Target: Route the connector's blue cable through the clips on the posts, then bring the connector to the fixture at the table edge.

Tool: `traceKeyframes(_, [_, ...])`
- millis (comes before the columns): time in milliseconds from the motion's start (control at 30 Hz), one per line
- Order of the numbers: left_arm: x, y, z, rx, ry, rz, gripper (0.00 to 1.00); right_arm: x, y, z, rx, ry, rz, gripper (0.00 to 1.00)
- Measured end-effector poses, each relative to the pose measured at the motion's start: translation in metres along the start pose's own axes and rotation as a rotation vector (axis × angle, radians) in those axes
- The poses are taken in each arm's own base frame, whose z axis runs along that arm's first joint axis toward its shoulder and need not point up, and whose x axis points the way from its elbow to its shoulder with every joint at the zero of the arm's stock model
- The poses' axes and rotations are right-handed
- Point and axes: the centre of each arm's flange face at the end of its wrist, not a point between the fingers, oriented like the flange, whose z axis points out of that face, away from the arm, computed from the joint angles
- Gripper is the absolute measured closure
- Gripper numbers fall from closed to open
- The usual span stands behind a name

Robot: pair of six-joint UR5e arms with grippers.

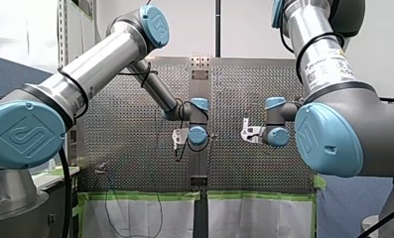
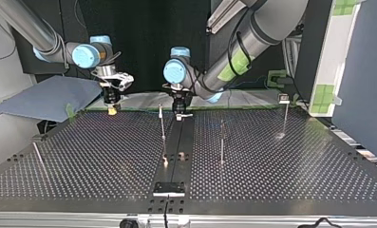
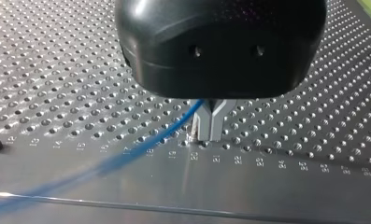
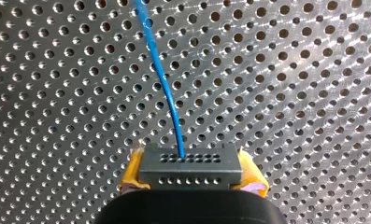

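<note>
Right gripper point(image 4: 192, 169) clamped on the connector point(image 4: 190, 163); left gripper point(image 3: 211, 123) pressed together on the blue cable point(image 4: 167, 88).
The connector is held between yellow pads point(image 4: 132, 171) above the perforated desk point(image 4: 290, 93), at its far side in the top view. The cable leaves the connector's face and is pinched further along by the left gripper's metal fingers, close to the desk surface. The posts point(image 2: 162, 128) and the fixture point(image 2: 168, 188) at the near edge stand well apart from both grippers. Whether any clip holds the cable cannot be told. Two risks are judged. If the arms part, the span between the two grips may be overtightened, so that the cable is pulled from the connector or slips through the metal fingers. A low carry could snag a post.
</note>
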Motion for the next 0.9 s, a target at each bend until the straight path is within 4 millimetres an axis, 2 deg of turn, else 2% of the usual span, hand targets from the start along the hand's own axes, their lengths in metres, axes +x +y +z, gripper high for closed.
traceKeyframes(600, [0.0, 0.002, 0.003, 0.041, 0.032, 0.027, 0.98, 0.002, -0.001, 0.007, 0.005, 0.003, -0.002, 0.98])
traceKeyframes(667, [0.0, 0.003, 0.003, 0.04, 0.043, 0.045, 0.84, 0.0, -0.002, 0.007, 0.006, 0.0, -0.002, 0.98])
traceKeyframes(700, [0.0, 0.004, 0.002, 0.039, 0.049, 0.053, 0.84, -0.001, -0.002, 0.007, 0.008, -0.002, -0.002, 0.98])
traceKeyframes(767, [0.0, 0.005, 0.002, 0.037, 0.063, 0.069, 0.51, -0.003, -0.002, 0.007, 0.013, -0.006, -0.002, 0.98])
traceKeyframes(800, [0.001, 0.006, 0.001, 0.035, 0.07, 0.076, 0.51, -0.004, -0.002, 0.007, 0.015, -0.007, -0.002, 0.98])
traceKeyframes(833, [0.001, 0.006, 0.0, 0.034, 0.079, 0.083, 0.25, -0.005, -0.003, 0.007, 0.016, -0.009, -0.001, 0.98])
traceKeyframes(867, [0.002, 0.007, 0.0, 0.034, 0.085, 0.088, 0.08, -0.006, -0.003, 0.007, 0.017, -0.01, -0.001, 0.98])
traceKeyframes(900, [0.002, 0.007, -0.001, 0.034, 0.089, 0.092, 0.08, -0.007, -0.003, 0.007, 0.018, -0.011, -0.001, 0.98])
